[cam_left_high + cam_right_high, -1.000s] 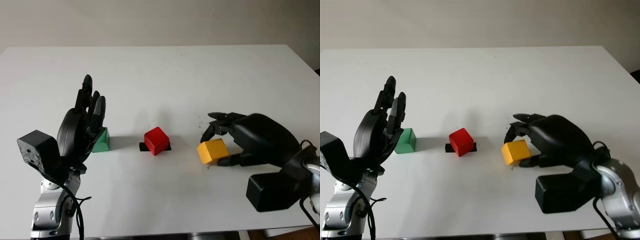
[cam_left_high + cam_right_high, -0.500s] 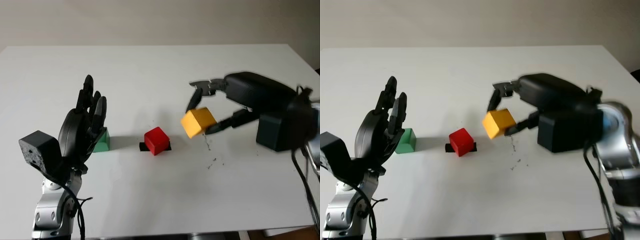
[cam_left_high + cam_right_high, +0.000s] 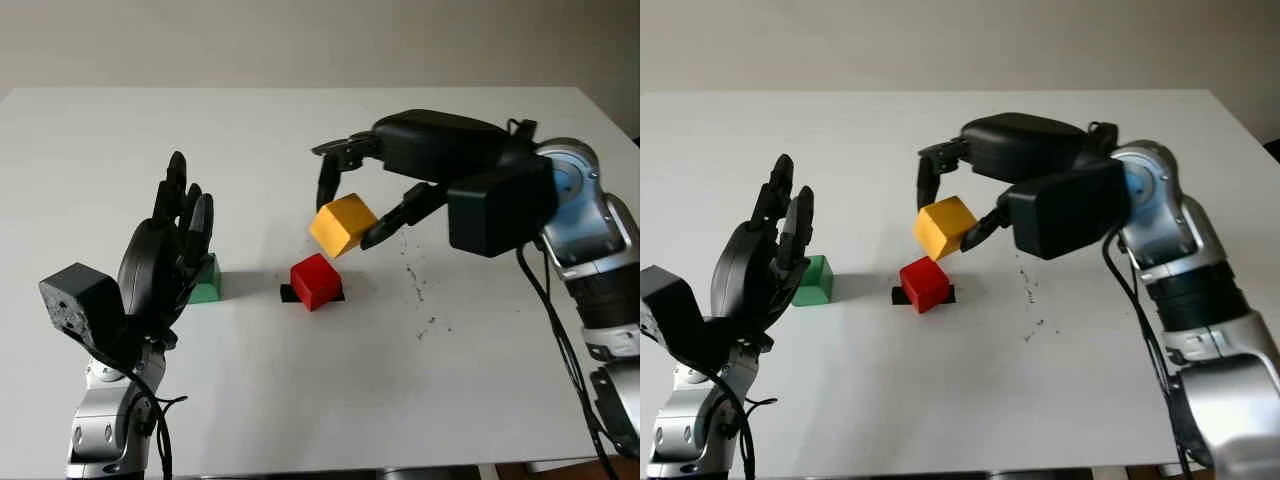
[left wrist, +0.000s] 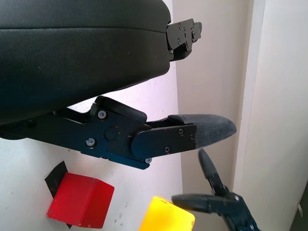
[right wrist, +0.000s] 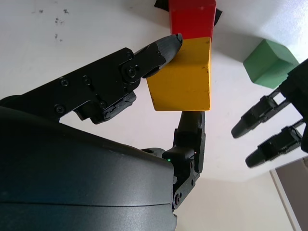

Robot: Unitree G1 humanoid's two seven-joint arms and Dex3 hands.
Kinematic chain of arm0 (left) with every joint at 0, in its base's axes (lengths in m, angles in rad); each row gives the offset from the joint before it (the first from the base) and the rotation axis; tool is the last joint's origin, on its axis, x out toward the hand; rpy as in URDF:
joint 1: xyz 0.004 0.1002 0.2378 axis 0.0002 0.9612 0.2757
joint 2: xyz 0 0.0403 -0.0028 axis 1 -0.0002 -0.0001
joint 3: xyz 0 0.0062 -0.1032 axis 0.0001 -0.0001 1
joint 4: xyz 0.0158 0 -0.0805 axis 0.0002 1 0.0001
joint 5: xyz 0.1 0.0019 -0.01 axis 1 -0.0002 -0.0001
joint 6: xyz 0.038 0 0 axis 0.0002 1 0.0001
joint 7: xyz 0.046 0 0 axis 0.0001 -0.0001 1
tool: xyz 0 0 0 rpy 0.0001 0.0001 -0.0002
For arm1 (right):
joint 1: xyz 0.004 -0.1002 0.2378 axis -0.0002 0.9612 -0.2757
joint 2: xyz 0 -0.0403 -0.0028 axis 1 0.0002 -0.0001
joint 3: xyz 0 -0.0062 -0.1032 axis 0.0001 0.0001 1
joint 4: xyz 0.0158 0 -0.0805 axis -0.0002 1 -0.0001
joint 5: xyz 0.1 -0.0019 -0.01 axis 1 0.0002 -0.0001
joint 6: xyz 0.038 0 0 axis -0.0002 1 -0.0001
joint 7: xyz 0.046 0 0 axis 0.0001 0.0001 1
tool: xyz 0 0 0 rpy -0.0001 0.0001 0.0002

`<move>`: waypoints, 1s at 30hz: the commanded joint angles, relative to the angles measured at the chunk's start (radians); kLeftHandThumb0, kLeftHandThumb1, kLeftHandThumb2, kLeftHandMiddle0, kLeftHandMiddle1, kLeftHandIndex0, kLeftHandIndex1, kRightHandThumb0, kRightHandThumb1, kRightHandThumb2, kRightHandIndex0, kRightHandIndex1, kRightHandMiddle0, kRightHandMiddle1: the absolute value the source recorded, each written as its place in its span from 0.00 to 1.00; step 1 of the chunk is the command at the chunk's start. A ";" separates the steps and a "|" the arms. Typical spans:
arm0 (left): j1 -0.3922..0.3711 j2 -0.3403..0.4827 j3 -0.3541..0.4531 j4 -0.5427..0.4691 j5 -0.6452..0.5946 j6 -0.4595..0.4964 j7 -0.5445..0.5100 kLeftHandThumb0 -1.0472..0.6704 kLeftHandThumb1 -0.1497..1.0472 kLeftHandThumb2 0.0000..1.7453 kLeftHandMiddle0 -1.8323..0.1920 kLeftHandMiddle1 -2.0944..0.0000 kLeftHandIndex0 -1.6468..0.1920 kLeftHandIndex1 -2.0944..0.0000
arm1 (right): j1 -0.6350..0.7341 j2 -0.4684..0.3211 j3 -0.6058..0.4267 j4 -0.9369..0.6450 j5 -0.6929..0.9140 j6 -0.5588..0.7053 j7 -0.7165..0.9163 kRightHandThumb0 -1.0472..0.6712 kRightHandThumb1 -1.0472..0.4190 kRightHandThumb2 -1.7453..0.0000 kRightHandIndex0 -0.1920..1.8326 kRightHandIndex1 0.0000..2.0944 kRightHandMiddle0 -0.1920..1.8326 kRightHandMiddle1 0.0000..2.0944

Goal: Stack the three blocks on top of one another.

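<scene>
- Right hand grasps the yellow block, held tilted in the air just above and behind the red block.
- Red block sits on a black patch on the white worktop.
- Green block sits left of it.
- Left hand, released, is raised beside the green block.

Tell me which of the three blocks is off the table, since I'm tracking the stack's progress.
The yellow block, held in the right hand just above the red block. The red and green block sit on the table.
</scene>
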 commanded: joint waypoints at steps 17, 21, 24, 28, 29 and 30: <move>0.012 -0.023 -0.011 -0.017 0.016 -0.016 0.020 0.18 1.00 0.31 1.00 0.97 1.00 0.98 | -0.045 0.049 0.091 0.051 -0.089 -0.005 0.042 0.37 0.08 0.97 0.23 0.02 0.29 0.72; 0.018 -0.027 -0.014 -0.025 0.022 -0.014 0.028 0.18 1.00 0.31 0.99 0.97 1.00 0.98 | -0.040 0.055 0.097 0.048 -0.081 0.001 0.054 0.37 0.08 0.97 0.23 0.02 0.28 0.73; 0.022 -0.029 -0.016 -0.030 0.025 -0.014 0.035 0.18 1.00 0.31 0.99 0.97 0.99 0.98 | -0.040 0.063 0.103 0.054 -0.079 0.002 0.065 0.37 0.07 0.97 0.22 0.02 0.27 0.73; 0.026 -0.028 -0.016 -0.033 0.023 -0.014 0.032 0.18 1.00 0.31 0.99 0.97 1.00 0.98 | -0.043 0.073 0.114 0.061 -0.085 -0.008 0.073 0.37 0.07 0.97 0.22 0.02 0.27 0.73; 0.026 -0.028 -0.015 -0.034 0.021 -0.014 0.030 0.18 1.00 0.31 0.99 0.97 1.00 0.98 | -0.042 0.077 0.113 0.062 -0.083 -0.004 0.074 0.37 0.06 0.97 0.21 0.02 0.27 0.73; 0.027 -0.029 -0.014 -0.033 0.018 -0.015 0.028 0.18 1.00 0.31 0.99 0.97 1.00 0.98 | -0.042 0.080 0.112 0.063 -0.082 0.000 0.075 0.38 0.06 0.97 0.21 0.02 0.26 0.74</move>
